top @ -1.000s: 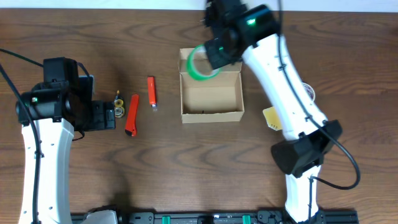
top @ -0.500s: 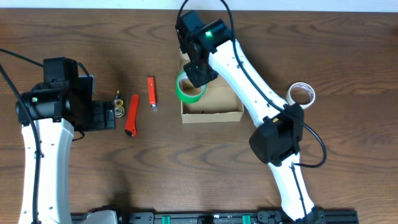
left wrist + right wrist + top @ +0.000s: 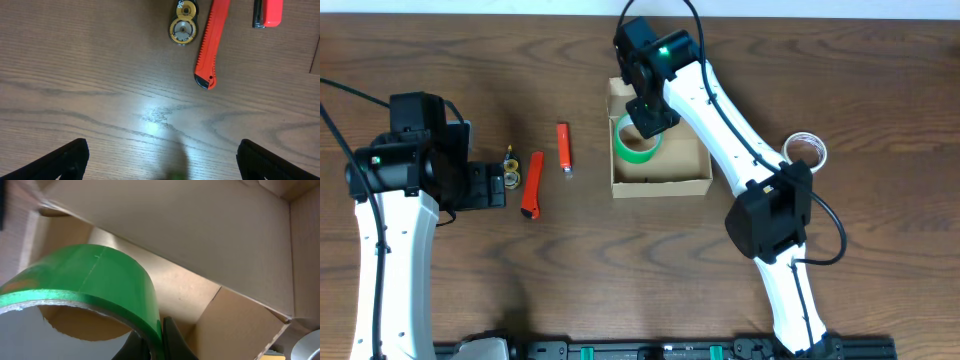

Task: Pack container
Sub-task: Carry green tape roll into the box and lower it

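Note:
The container (image 3: 660, 186), an open tan cardboard box, stands at the middle of the table. My right gripper (image 3: 648, 118) is shut on the wall of a green tape roll (image 3: 638, 140) and holds it over the box's left half. In the right wrist view the green tape roll (image 3: 100, 275) hangs tilted above the container (image 3: 200, 225), pinched by my right gripper (image 3: 159, 330). My left gripper (image 3: 495, 185) stands open on the left, above bare table. The left wrist view shows its fingers (image 3: 65, 160) wide apart around nothing.
An orange utility knife (image 3: 532, 185) (image 3: 212, 42), a small red item (image 3: 563, 146) (image 3: 267, 12) and small round gold-and-black pieces (image 3: 510, 172) (image 3: 183, 30) lie left of the box. A white tape roll (image 3: 805, 150) lies to its right.
My right arm has moved down, bringing the green tape lower over the box's left half. The left arm has not moved.

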### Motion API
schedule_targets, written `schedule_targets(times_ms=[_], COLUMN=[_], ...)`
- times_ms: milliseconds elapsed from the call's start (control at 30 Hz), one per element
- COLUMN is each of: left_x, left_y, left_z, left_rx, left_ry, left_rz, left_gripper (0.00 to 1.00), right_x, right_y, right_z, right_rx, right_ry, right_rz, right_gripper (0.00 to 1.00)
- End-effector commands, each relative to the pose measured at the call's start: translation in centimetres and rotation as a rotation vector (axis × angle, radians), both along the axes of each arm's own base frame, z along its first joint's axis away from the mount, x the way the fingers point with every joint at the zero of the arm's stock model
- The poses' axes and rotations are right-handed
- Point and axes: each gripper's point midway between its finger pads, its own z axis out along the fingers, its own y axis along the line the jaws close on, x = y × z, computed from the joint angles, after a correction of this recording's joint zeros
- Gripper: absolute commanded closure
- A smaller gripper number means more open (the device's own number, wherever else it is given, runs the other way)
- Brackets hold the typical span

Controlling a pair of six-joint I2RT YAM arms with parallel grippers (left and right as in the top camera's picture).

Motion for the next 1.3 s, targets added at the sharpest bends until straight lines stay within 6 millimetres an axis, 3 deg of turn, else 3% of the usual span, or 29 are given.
schedule_targets(times_ms=[0,400,833,900,1100,1267], left_x=[0.3,0.3,0.3,0.3,0.3,0.3], left_y=[0.2,0.2,0.2,0.2,0.2,0.2], left_z=[0.4,0.4,0.4,0.4,0.4,0.4], left_rx=[-0.002,-0.002,-0.002,-0.002,-0.002,-0.002], left_ry=[-0.009,-0.009,-0.009,-0.009,-0.009,-0.009], left_rz=[0.018,0.018,0.018,0.018,0.018,0.018], left_gripper=[0.05,0.05,0.05,0.05,0.05,0.05], right_x=[-0.1,-0.7,0.5,0.4,-0.7,-1.3], right_y=[-0.9,-0.5,0.4,0.3,0.0,0.2], right_z=[-1.6,-6.2,-6.6,-6.6,-6.7,-5.7], right_rx=[-0.025,-0.032,-0.001,-0.003,-0.028,-0.030], right_ry=[0.026,0.054,0.001,0.005,0.046,0.048], right_rz=[-0.002,0.006,0.008,0.008,0.015,0.026], right_gripper=[0.99,0.99,0.94,0.90,0.66,0.65])
